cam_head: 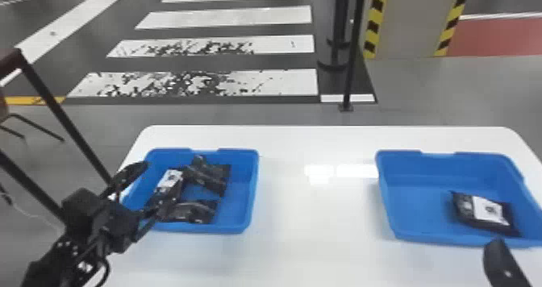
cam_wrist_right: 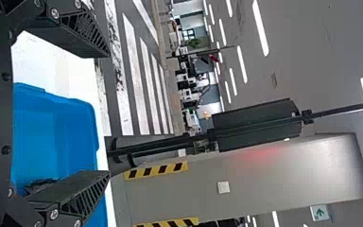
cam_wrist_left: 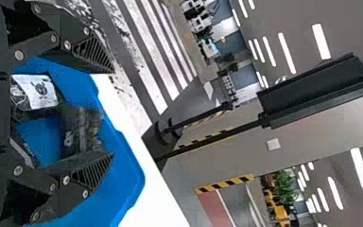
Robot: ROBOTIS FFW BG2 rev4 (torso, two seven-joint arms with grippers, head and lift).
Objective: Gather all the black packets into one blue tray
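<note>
The left blue tray point(cam_head: 253, 193) holds at least three crinkled black packets point(cam_head: 209, 177) — one with a white label point(cam_head: 170, 179) showing. In the right blue tray point(cam_head: 419, 209) lies a single black packet point(cam_head: 464, 210), label up, near the near wall.

A white table point(cam_head: 314, 233), its two far corners rounded off and its top glossy enough to throw back light (bright patches gleam between the trays, just beside the right one), carries two open blue trays standing directly on it. The left tray point(cam_head: 251, 189) sits near the table's left edge and the right tray point(cam_head: 427, 175) toward its right edge, well apart, with a strip of white tabletop between them. Both stand upright, set in from the far edge, each with a shallow dip along its far rim.
</note>
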